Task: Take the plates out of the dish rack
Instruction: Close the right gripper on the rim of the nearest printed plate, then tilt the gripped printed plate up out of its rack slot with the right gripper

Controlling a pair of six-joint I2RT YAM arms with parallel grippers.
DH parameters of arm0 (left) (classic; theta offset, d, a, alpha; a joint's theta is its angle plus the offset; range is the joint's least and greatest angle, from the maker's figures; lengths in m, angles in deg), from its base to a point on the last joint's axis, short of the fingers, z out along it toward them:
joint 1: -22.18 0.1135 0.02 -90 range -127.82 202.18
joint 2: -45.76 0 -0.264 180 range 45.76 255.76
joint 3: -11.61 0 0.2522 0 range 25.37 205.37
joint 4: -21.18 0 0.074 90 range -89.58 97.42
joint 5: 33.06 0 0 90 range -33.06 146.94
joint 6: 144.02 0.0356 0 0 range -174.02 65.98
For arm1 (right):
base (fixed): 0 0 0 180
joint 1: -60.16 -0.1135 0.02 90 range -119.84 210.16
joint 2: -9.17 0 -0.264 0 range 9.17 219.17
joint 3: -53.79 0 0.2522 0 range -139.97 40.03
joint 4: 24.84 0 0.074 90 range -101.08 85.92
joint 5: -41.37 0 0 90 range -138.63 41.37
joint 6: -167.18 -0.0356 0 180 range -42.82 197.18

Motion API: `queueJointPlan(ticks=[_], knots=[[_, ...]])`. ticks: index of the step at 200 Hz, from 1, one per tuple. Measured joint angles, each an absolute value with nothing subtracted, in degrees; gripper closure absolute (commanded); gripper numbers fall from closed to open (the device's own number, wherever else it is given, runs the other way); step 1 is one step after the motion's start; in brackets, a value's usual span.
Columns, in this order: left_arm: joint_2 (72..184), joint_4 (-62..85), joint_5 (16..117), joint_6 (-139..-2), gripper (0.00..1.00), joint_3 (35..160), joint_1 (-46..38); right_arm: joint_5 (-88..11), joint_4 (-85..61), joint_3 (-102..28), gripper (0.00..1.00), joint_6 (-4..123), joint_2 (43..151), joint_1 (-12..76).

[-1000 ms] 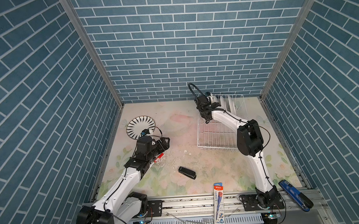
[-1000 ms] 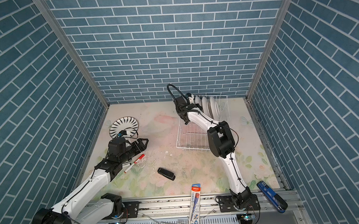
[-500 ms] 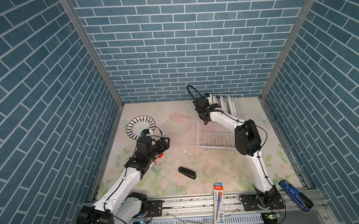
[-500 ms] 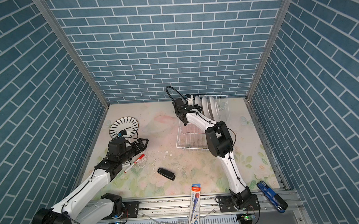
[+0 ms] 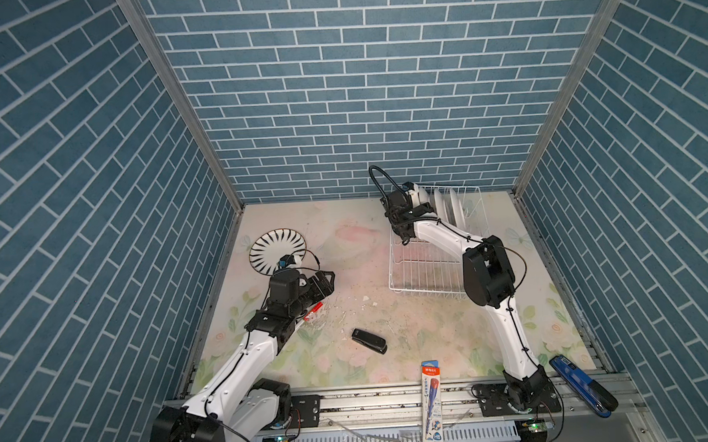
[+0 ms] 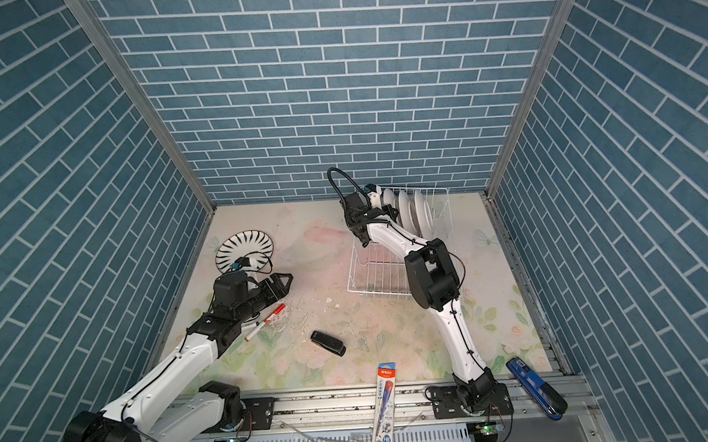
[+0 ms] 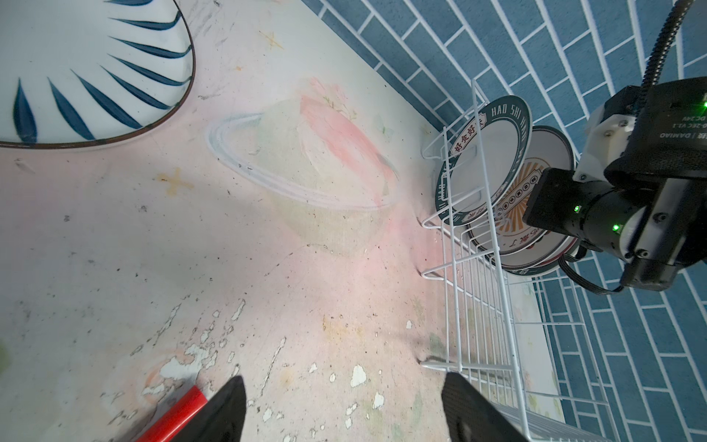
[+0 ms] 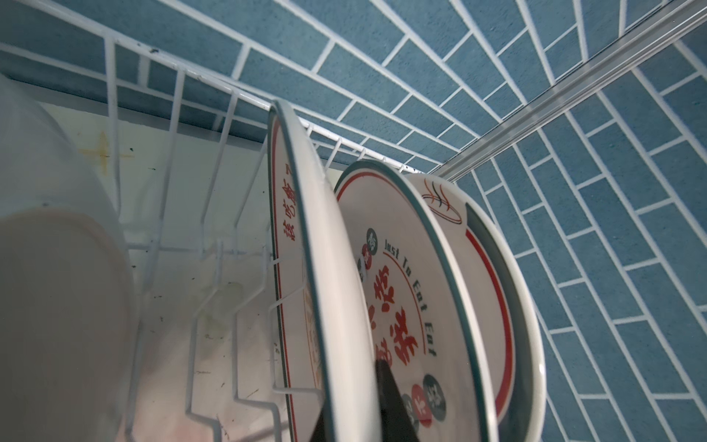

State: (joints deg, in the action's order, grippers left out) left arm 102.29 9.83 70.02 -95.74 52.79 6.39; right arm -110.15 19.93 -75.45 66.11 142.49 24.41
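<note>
Robot lab test cell dressing up as a kitchen. Brick-print walls [image 5: 337,85] are boxing in a small tabletop, with metal posts [image 5: 183,102] standing at the corners. A flowery mat [image 5: 345,247] is covering the table. A left arm [image 5: 243,359] and a right arm [image 5: 512,334] are sitting mounted on a front rail [image 5: 374,399], and a cable duct [image 5: 355,440] is running below it. A dish rack [image 5: 421,268] with plates [image 5: 447,209] is giving the kitchen look.

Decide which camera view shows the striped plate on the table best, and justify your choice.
Both top views are best. The striped plate lies flat and is nearly whole, with only its near rim covered. The left wrist view shows its stripes close up but crops most of it. The right wrist view does not show it.
</note>
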Motion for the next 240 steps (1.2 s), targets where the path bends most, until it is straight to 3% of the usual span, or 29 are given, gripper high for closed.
queueJointPlan(ticks=[240], knots=[[101.7, 9.8, 70.0, -95.8, 0.18, 52.8, 6.4, -113.0, 16.8, -75.1, 1.00, 70.1, 142.5, 23.4]])
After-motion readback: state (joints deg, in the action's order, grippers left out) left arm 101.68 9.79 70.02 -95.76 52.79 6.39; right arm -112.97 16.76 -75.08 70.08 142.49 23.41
